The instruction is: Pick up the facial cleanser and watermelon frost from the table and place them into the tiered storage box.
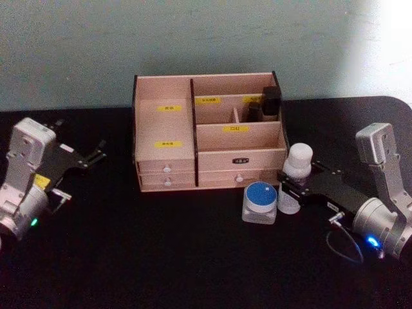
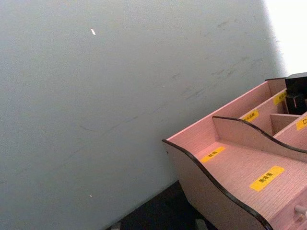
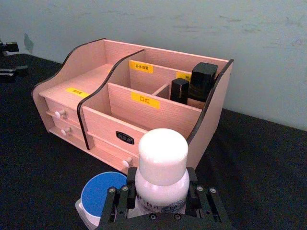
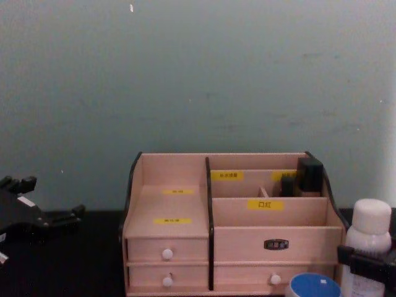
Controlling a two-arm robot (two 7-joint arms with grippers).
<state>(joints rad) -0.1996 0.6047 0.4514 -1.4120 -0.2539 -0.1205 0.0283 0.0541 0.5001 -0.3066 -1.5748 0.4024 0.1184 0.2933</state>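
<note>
A black surface [image 1: 161, 257] carries the pale wooden tiered storage box [image 1: 239, 168] with dark edges, yellow labels and white-knobbed drawers, set against a grey-green wall. The left gripper [image 1: 80, 143] rests well apart from the box on its left, fingers spread wide with nothing between them. The right gripper [image 3: 160, 203] sits just in front of the box's right end, its fingers closed against both sides of an upright white-capped pale bottle [image 1: 300, 158]. Just beside that bottle stands a blue-lidded clear jar [image 1: 260, 201]. Two dark containers [image 3: 201, 84] stand in the box's rear right compartment.
</note>
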